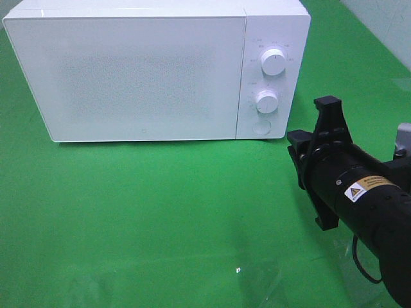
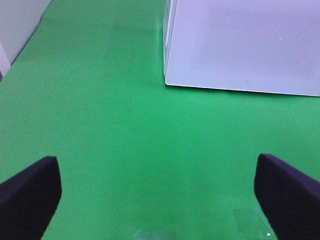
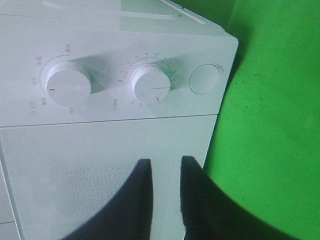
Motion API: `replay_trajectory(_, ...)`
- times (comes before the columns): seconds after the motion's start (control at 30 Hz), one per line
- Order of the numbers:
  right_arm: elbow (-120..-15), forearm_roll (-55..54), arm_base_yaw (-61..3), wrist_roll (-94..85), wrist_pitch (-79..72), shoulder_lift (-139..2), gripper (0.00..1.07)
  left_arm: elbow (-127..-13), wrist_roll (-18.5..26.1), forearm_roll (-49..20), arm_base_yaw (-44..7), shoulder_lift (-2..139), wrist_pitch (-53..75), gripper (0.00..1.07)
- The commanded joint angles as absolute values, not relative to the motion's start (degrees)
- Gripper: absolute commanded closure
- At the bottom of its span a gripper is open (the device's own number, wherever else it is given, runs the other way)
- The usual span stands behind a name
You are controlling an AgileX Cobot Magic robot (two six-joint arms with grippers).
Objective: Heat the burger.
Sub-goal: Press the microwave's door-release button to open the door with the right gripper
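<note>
The burger is not in view in any frame. The white microwave (image 1: 128,70) stands at the back of the green table with its door closed. It also shows in the left wrist view (image 2: 240,45) and the right wrist view (image 3: 100,150). My right gripper (image 1: 298,151) is just right of the microwave's lower right corner, level with its control panel. In the right wrist view the gripper (image 3: 165,172) has its fingers nearly together and empty, in front of the door. My left gripper (image 2: 155,162) is wide open and empty over bare green cloth, near the microwave's left front corner.
The control panel has an upper dial (image 1: 274,62), a lower dial (image 1: 266,101) and a round button (image 1: 261,126). Green cloth (image 1: 160,218) covers the table in front of the microwave. A pale wall edge (image 2: 20,30) borders the left side.
</note>
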State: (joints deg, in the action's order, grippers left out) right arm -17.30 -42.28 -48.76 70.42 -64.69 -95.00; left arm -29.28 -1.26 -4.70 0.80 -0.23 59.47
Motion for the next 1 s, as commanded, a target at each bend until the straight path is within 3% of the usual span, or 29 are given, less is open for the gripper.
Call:
replay_trajectory(0.03,-17.59,-42.28,-48.64,72.59,-63.03,-95.0,0.99,-29.16,-1.32,-4.76,0.86,-1.32,59.07,0.08)
replay_trajectory(0.07,-17.59,-42.34,-48.64,72.42,-62.17,-95.0,1.06,-29.16,-1.32,-4.76,0.86,-1.32,59.07,0.08)
replay_trajectory(0.13,-17.59,-42.69,-48.64,72.42,-61.94,-95.0,1.07,-29.16,-1.32,-4.76,0.86,-1.32,59.07,0.08)
replay_trajectory(0.43,-18.96,-46.58,-47.9,72.36,-61.02,-95.0,1.07,-29.16,-1.32,-4.76,0.86,-1.32,59.07,0.08)
replay_trajectory(0.7,-24.87,-40.05,-41.94,74.66,-56.32,-99.47,1.07,-29.16,-1.32,-4.76,0.86,-1.32,59.07,0.08)
replay_trajectory(1.0,-31.68,-37.76,-39.59,78.15,-54.77,-106.91,1.07,-29.16,-1.32,-4.76,0.86,-1.32,59.07,0.08)
